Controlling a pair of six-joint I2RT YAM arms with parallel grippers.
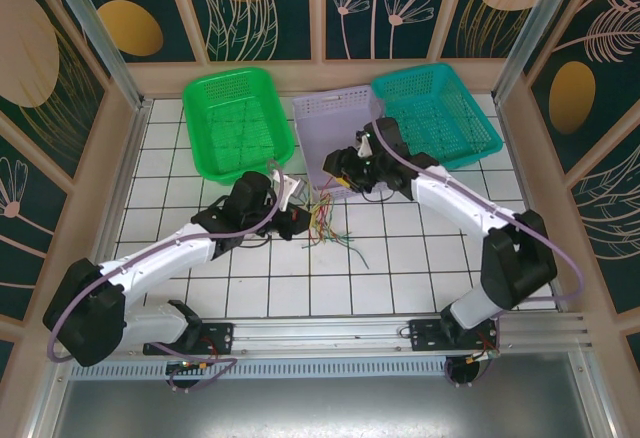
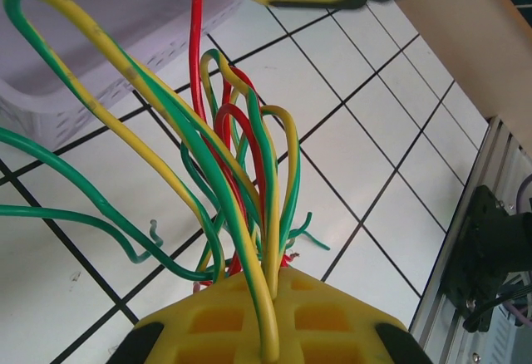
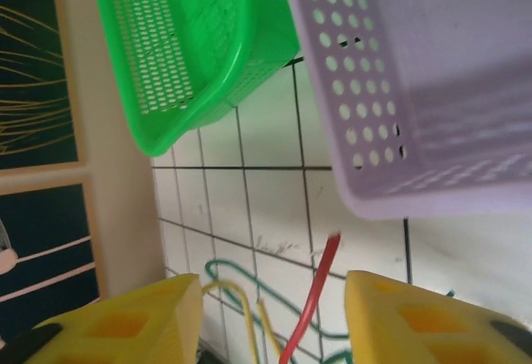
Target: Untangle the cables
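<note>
Cables [image 1: 325, 220] bunched at the middle of the surface, near the lilac basket [image 1: 335, 118].
Likely light, springy and thin, they sit clamped in the left fingers [image 2: 224, 322]; the right fingers [image 3: 399, 322] stand apart around one red wire [image 3: 320, 289], best gripped near its free end.

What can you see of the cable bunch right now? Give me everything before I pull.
The cables are thin, flexible, plastic-coated wires in green, yellow and red, some yellow-and-green, looped and crossed over one another. The left gripper is shut on several strands, and their loops fan out over the white tiled table; loose green ends trail on the tiles. One red cable rises between the open fingers of the right gripper, its tip free, ungripped.
</note>
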